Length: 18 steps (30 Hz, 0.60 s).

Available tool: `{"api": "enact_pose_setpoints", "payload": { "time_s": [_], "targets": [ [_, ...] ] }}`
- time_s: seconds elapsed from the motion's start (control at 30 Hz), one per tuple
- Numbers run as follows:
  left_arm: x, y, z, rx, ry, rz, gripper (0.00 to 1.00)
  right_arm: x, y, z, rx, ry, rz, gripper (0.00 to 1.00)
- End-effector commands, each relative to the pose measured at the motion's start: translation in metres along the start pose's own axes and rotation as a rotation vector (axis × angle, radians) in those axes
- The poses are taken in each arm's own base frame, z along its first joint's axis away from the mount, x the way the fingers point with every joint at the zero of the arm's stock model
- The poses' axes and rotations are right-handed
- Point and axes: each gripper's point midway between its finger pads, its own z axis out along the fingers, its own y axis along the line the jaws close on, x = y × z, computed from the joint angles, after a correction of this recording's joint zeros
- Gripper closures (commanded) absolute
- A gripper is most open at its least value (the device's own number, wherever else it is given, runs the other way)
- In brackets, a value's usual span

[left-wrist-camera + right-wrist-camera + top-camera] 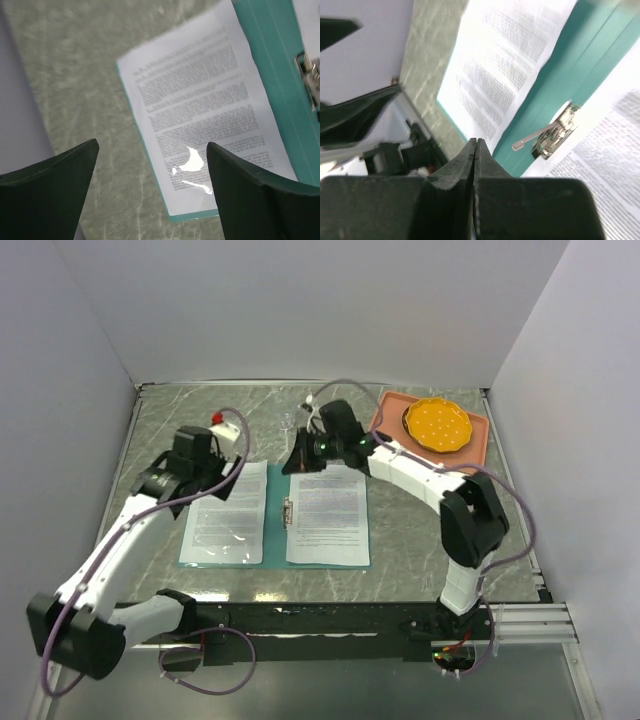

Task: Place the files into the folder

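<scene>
Top external view: the grey marbled bench (420,580) carries the teal folder (275,502), lying open and flat near the middle. The files are on it, one per half. The left sheet (228,515) covers the left flap and the right sheet (328,515) covers the right flap. A salmon tray (392,410) holding a yellow plate (438,424) sits at the far right, well apart from the folder. The metal clip (552,137) sits on the spine between the sheets, its lever sticking out sideways.

The left end effector (152,150) hangs above the left sheet with its fingers spread wide and nothing between them. The right end effector (476,145) has its fingers pressed together and pinches nothing, hovering over the far end of the spine.

Both sheets look placed, but only the right one appears caught under the clip, so the left one is probably loose. A finger dragging across the paper could slide or crease a sheet. Folding a flap over quickly could let a sheet slip past the edge. The protruding lever could snag the closed fingers on a low pass.
</scene>
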Motion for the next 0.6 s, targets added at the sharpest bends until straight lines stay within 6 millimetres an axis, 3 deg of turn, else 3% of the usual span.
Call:
{"api": "enact_pose_setpoints", "payload": {
  "time_s": [0.0, 0.03, 0.13, 0.17, 0.2, 0.23, 0.27, 0.3, 0.4, 0.47, 0.57],
  "targets": [
    [-0.028, 0.04, -0.068, -0.134, -0.124, -0.04, 0.04, -0.04, 0.049, -0.072, 0.133, -0.16, -0.233, 1.0],
    [-0.039, 0.049, -0.085, -0.163, -0.174, -0.047, 0.04, -0.047, 0.051, -0.085, 0.193, -0.214, -0.263, 1.0],
    [-0.051, 0.081, -0.136, -0.3, -0.287, -0.077, 0.04, -0.038, 0.089, -0.124, 0.2, -0.282, -0.384, 1.0],
    [-0.051, 0.087, -0.148, -0.332, -0.308, -0.087, 0.04, -0.021, 0.082, -0.123, 0.183, -0.257, -0.371, 1.0],
    [-0.047, 0.104, -0.171, -0.421, -0.349, -0.128, 0.04, -0.031, 0.101, -0.149, 0.1, -0.362, -0.339, 1.0],
    [-0.044, 0.11, -0.18, -0.462, -0.367, -0.128, 0.04, -0.026, 0.102, -0.156, 0.054, -0.369, -0.319, 1.0],
    [-0.042, 0.114, -0.188, -0.483, -0.386, -0.121, 0.04, -0.004, 0.083, -0.152, 0.038, -0.324, -0.274, 1.0],
    [-0.038, 0.117, -0.206, -0.501, -0.434, -0.13, 0.04, -0.008, 0.083, -0.176, 0.008, -0.386, -0.223, 1.0],
    [-0.034, 0.123, -0.237, -0.522, -0.508, -0.157, 0.04, 0.006, 0.074, -0.194, -0.023, -0.436, -0.198, 1.0],
    [-0.029, 0.123, -0.244, -0.525, -0.508, -0.154, 0.04, 0.013, 0.064, -0.203, 0.05, -0.427, -0.195, 1.0],
    [-0.019, 0.124, -0.24, -0.542, -0.465, -0.151, 0.04, 0.023, 0.053, -0.211, 0.136, -0.368, -0.213, 1.0]
  ]
}}
